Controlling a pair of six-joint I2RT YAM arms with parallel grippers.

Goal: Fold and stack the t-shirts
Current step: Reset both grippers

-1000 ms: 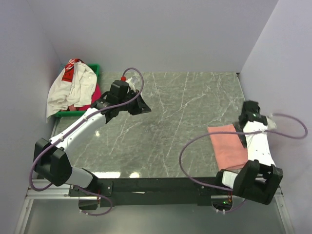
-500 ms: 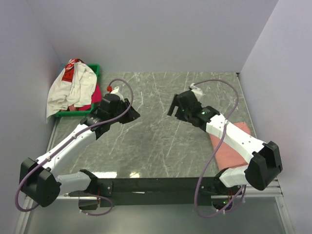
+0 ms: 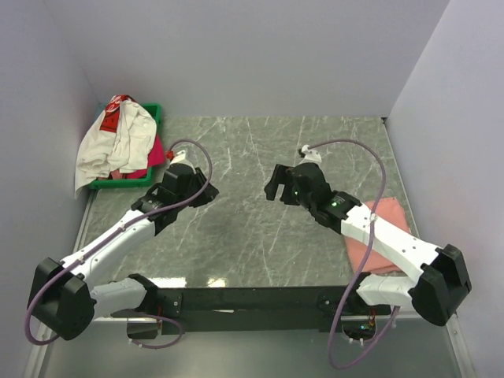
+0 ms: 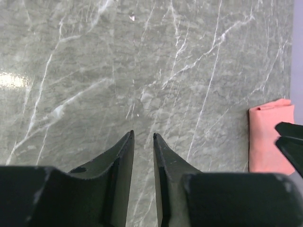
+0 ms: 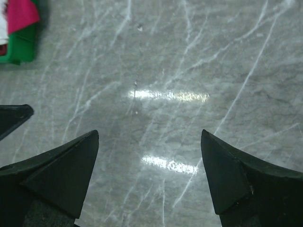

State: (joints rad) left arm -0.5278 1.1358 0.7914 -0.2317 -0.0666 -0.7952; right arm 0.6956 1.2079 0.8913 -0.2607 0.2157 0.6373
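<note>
No text, number or brand can be read in any view. The red printed patch (image 3: 116,111) on the white t-shirt (image 3: 118,147), at about 10 o'clock in the top view, is too small to show any letters.

A green tray (image 3: 154,112) sits in the far-left corner of the table (image 3: 260,228); grey marble top (white-veined).
</note>
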